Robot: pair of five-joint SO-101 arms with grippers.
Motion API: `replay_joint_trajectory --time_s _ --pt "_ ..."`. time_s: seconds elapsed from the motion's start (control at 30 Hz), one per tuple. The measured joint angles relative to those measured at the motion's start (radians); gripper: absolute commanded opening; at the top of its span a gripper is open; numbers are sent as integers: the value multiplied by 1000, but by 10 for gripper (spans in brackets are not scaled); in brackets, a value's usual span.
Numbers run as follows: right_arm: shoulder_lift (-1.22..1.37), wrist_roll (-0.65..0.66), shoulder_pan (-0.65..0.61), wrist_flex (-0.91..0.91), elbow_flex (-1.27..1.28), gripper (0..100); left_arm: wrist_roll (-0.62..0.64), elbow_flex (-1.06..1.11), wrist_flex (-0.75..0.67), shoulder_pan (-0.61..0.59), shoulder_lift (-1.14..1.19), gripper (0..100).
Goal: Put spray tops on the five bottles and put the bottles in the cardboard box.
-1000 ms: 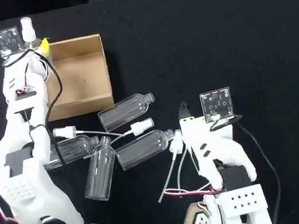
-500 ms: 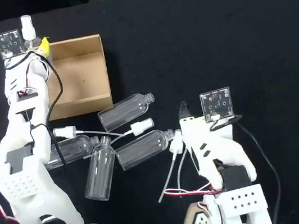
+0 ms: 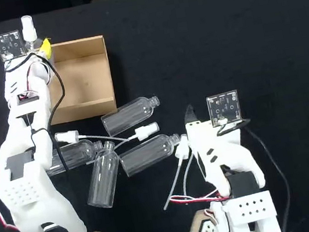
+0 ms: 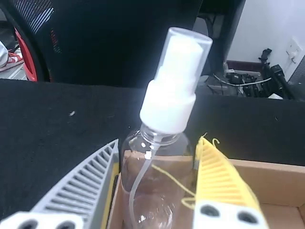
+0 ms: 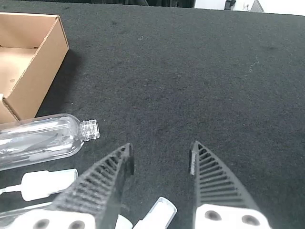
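My left gripper (image 4: pixel 158 143) is shut on a clear bottle (image 4: pixel 159 191) that carries a white spray top (image 4: pixel 174 86). It holds the bottle upright at the far left edge of the cardboard box (image 3: pixel 81 77), as the high view shows for the left gripper (image 3: pixel 35 49). Several uncapped clear bottles lie near the table's middle, among them one (image 3: pixel 131 115) just in front of the box and another (image 3: pixel 149 154) nearer me. Loose spray tops (image 3: pixel 147 131) with thin tubes lie between them. My right gripper (image 5: pixel 159 152) is open above the cloth, close to a bottle's neck (image 5: pixel 88 130).
Black cloth covers the table (image 3: pixel 236 38). The box (image 5: pixel 28 52) has an open top and a bare floor. A spray top (image 3: pixel 181 149) lies right beside the right gripper.
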Motion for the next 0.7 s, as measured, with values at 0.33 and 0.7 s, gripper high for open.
replay_joint_trajectory --time_s 0.33,0.7 --pt "0 0 0 0 0 191 0 0 0 -2 0 412" --pt "0 0 0 0 0 191 0 0 0 -6 2 413"
